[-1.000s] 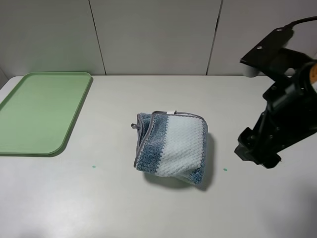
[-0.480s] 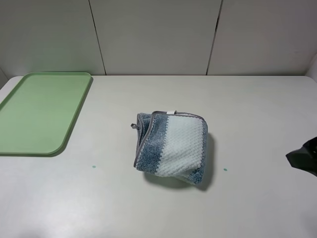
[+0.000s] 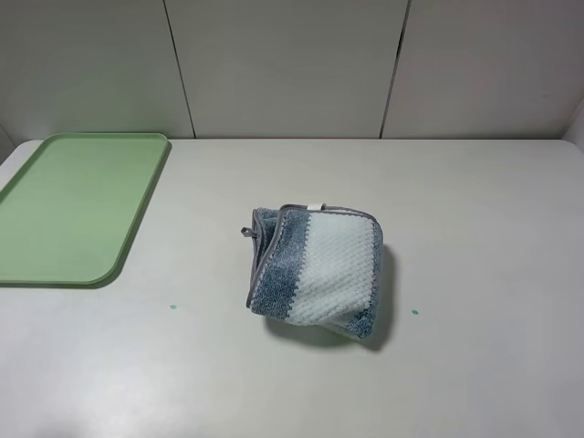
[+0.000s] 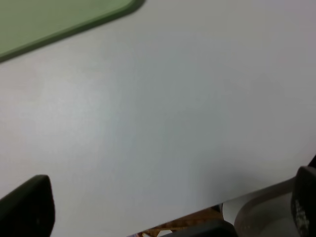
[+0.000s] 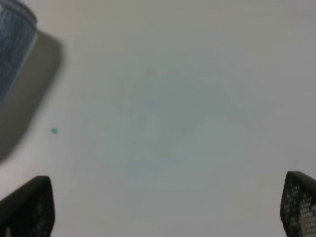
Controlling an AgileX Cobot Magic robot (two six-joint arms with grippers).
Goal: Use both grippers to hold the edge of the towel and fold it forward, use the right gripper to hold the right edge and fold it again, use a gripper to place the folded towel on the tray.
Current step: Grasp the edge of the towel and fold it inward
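Observation:
The folded towel, white and blue-grey striped with a grey hem and a small white tag, lies on the table in the middle of the exterior high view. The light green tray sits at the far left with nothing on it. Neither arm shows in that view. In the left wrist view my left gripper is open over bare table, with a corner of the tray ahead. The right gripper is open too, above bare table, and a blurred corner of the towel shows beside it.
Two small green marks dot the white table, one on each side of the towel. A panelled wall closes the back. In the left wrist view the table's edge runs close to the gripper.
The right arm, which stood at the right of the towel a second ago, has pulled back out of the exterior high view. The towel and tray have not moved.

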